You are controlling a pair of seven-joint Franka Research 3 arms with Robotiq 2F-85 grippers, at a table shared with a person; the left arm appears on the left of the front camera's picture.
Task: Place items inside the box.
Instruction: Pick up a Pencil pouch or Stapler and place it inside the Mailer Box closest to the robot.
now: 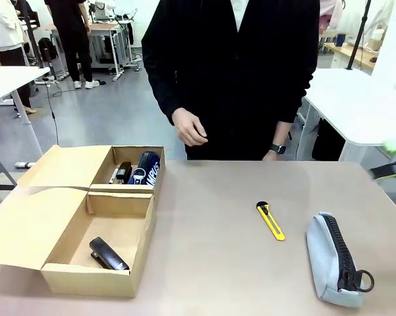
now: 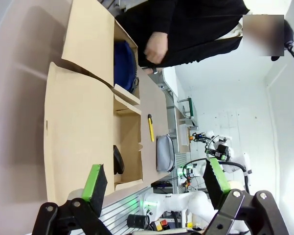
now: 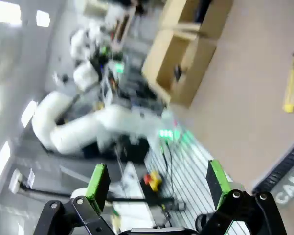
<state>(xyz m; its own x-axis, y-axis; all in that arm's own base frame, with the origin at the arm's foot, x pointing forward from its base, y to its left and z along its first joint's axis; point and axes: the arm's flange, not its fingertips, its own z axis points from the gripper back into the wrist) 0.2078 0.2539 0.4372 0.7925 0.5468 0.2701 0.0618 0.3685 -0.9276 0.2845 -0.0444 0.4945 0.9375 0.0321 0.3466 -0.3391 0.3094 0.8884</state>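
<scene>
Two boxes with their flap lids folded back, so both stand open from above for loading: black stapler [image 1: 109, 255] in the near one, navy pouch [image 1: 148, 168] in the far one. Yellow utility knife [image 1: 271, 220] and grey-blue pouch [image 1: 333, 258], long, soft and black-zipped, lie flat on the table [image 1: 211, 263] outside the boxes, presumably awaiting packing. Left gripper [image 2: 155, 178]: jaws spread, empty, boxes ahead of them. Right gripper [image 3: 156, 181]: jaws likewise spread and empty, grey-blue pouch well below them, knife farther ahead.

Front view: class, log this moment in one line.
stapler: near box | navy pouch: far box | yellow knife, grey pouch: on table | left gripper: open | right gripper: open
</scene>
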